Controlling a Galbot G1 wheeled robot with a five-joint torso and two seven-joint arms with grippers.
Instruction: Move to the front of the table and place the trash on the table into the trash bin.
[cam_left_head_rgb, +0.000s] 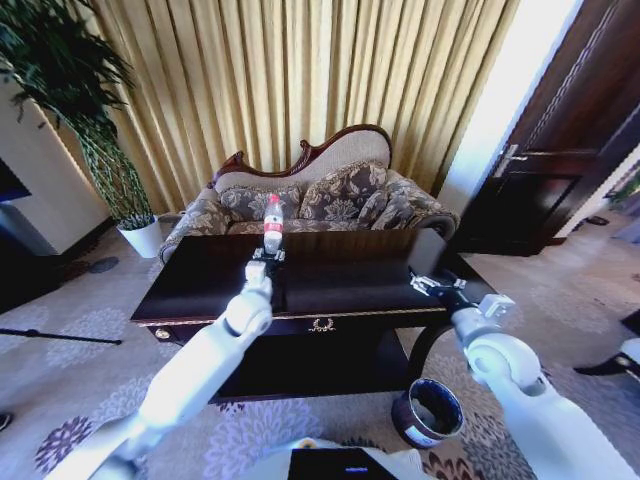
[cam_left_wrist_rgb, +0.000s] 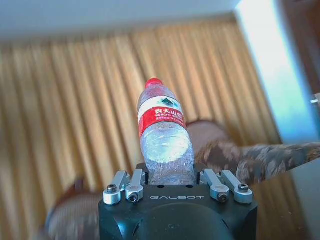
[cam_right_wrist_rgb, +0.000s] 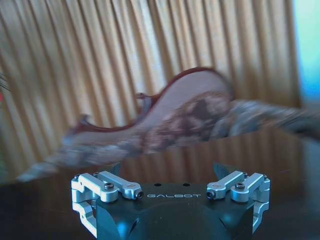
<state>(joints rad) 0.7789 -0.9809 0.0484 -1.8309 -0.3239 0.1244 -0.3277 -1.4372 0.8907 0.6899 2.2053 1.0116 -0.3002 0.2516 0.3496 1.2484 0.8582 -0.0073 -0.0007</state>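
Left gripper (cam_left_head_rgb: 264, 259): over the table's middle, fingers clamped on the bottle's lower body. In the left wrist view the gripper (cam_left_wrist_rgb: 172, 176) has the bottle's base sunk between its jaws.
Bottle (cam_left_head_rgb: 272, 224): clear plastic, red cap, red-and-white label; upright in the grip, held above the tabletop. Left wrist view shows it (cam_left_wrist_rgb: 165, 134) leaning slightly, cap toward the curtain.
Right gripper (cam_left_head_rgb: 432, 287): over the table's right part, near the front-right corner, well apart from the bottle. Right wrist view shows the gripper (cam_right_wrist_rgb: 172, 172) with jaws spread wide and nothing between them.
Table (cam_left_head_rgb: 350, 290): dark, glossy, gold trim along the front edge, gold wreath emblem at centre front, lower shelf beneath. Robot stands at its front side.
Bin (cam_left_head_rgb: 428, 412): round, dark, shiny rim, white label; on the carpet off the table's front-right corner, below the right arm.
Sofa (cam_left_head_rgb: 340, 195): floral, carved wood frame, directly behind the table.
Curtain (cam_left_head_rgb: 300, 70): gold, pleated, behind the sofa.
Plant pot (cam_left_head_rgb: 142, 238): white, on the floor left of the sofa.
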